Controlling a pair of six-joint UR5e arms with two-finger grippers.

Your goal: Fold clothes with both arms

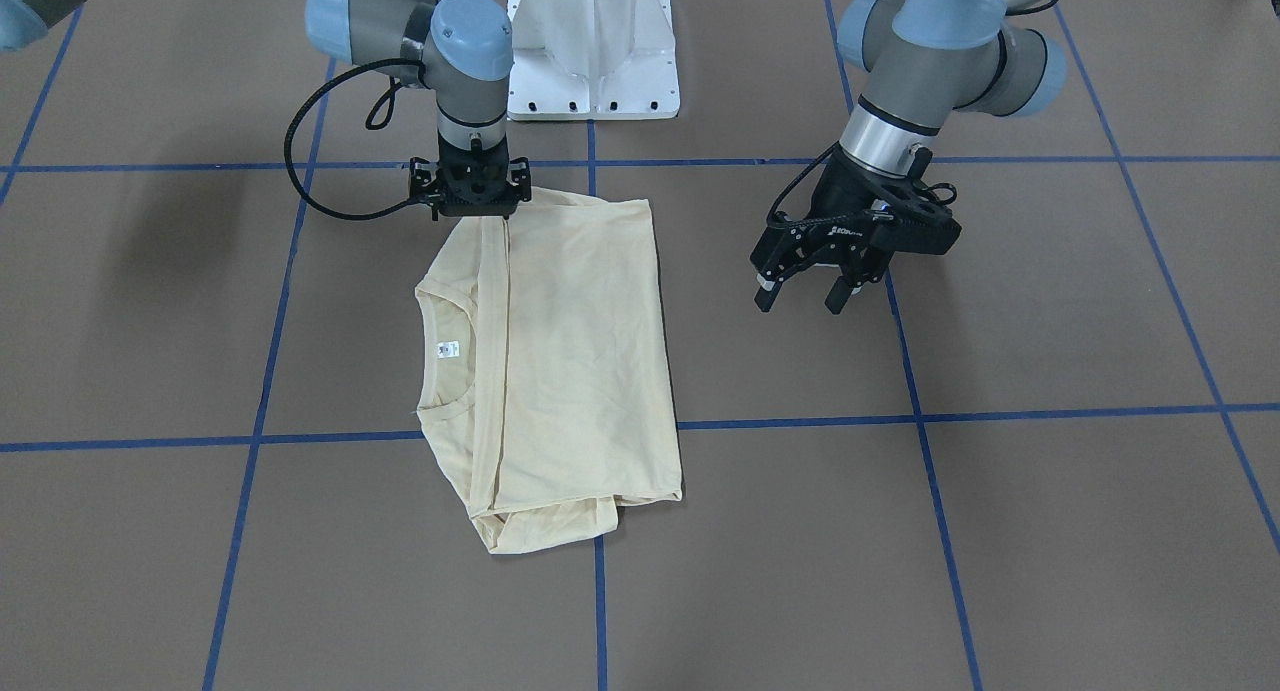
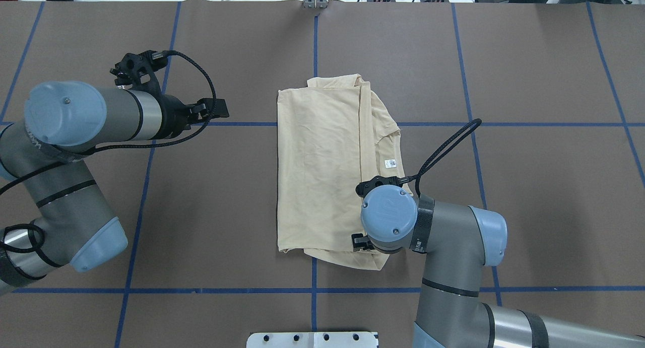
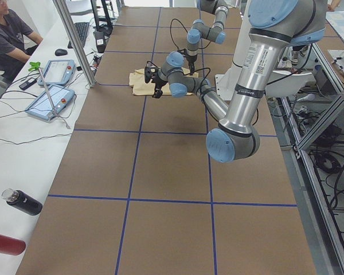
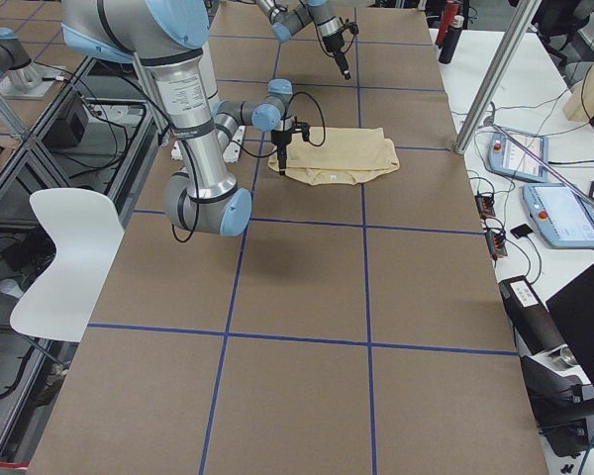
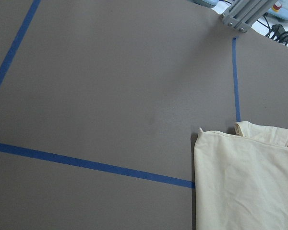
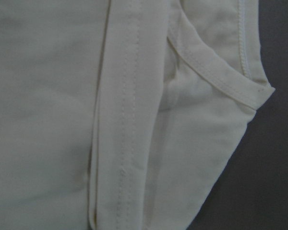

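In front of the base (image 1: 592,51), the shirt (image 1: 580,351) lies flat on the table (image 1: 1000,521), folded to a compact block.
A broad panel covers most of it; the label (image 1: 448,349) shows at its edge on my right. A bunched layer pokes out at the end far from the base, so I judge the folding mostly done, perhaps one last halving left. My right gripper (image 1: 472,203) is down at the corner nearest the base; its jaws are open, not gripping cloth. My left gripper (image 1: 798,299) hangs on my left of the base, clear of the shirt, jaws spread wide, holding nothing.
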